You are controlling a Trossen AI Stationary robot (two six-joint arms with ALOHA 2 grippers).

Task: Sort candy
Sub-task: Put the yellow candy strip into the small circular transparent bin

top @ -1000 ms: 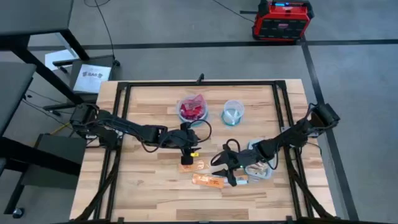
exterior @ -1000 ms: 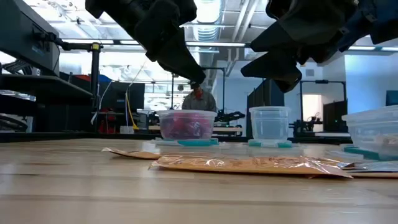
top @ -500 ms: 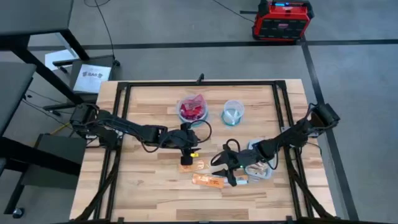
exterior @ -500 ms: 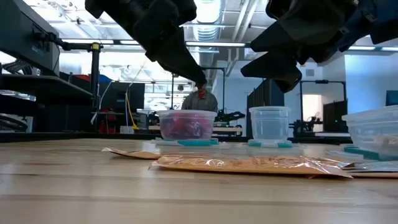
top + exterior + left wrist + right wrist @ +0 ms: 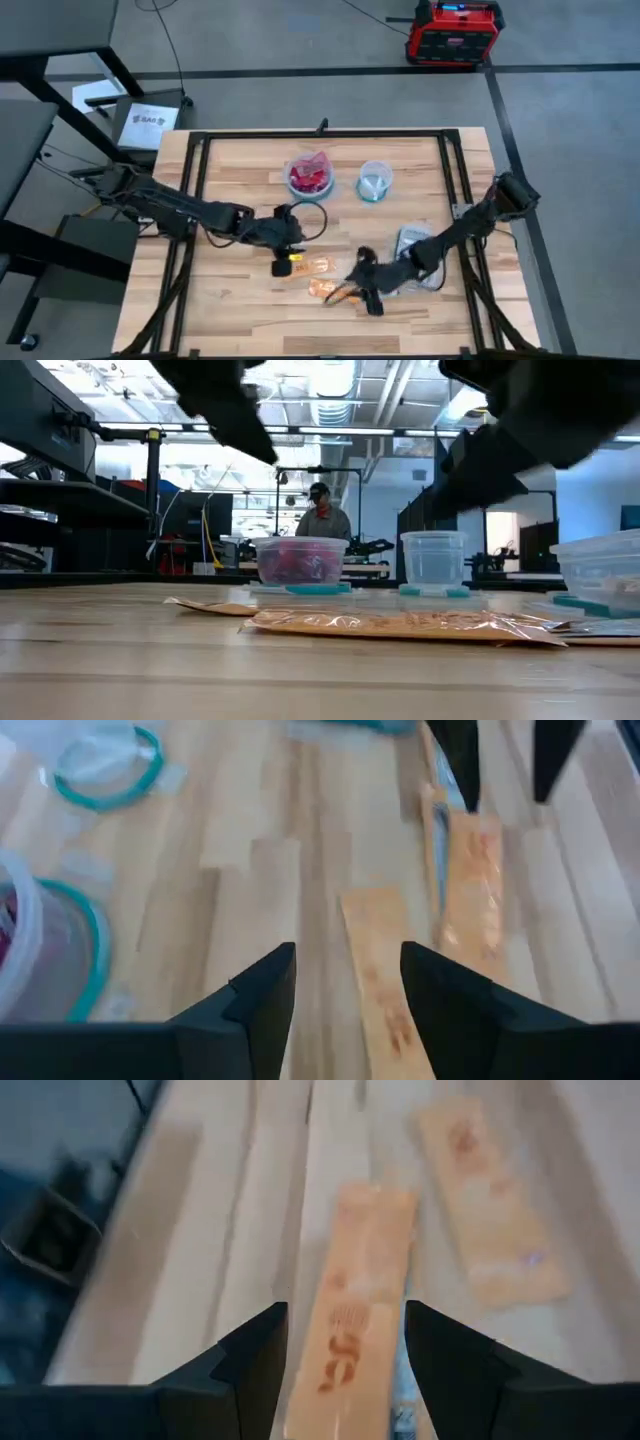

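Note:
Two long orange candy packets (image 5: 316, 266) (image 5: 336, 291) lie flat on the wooden table near its middle. My left gripper (image 5: 285, 264) hangs open above one packet (image 5: 375, 975), which shows between its fingers. My right gripper (image 5: 347, 292) hangs open above the other packet (image 5: 350, 1305). In the low view both packets (image 5: 400, 624) rest on the tabletop, and the grippers are dark shapes high above them. A clear bowl (image 5: 310, 178) at the back holds red candy.
An empty clear bowl (image 5: 373, 183) stands right of the red-filled one. A clear tub (image 5: 412, 243) sits under my right arm at the right. A black frame (image 5: 195, 150) runs around the tabletop. A person (image 5: 320, 515) stands far behind the table.
Both grippers have moved toward the table's near edge and a little to the left, my left gripper away from the red bowl and my right gripper over the nearer orange packet. The packets lie where they were.

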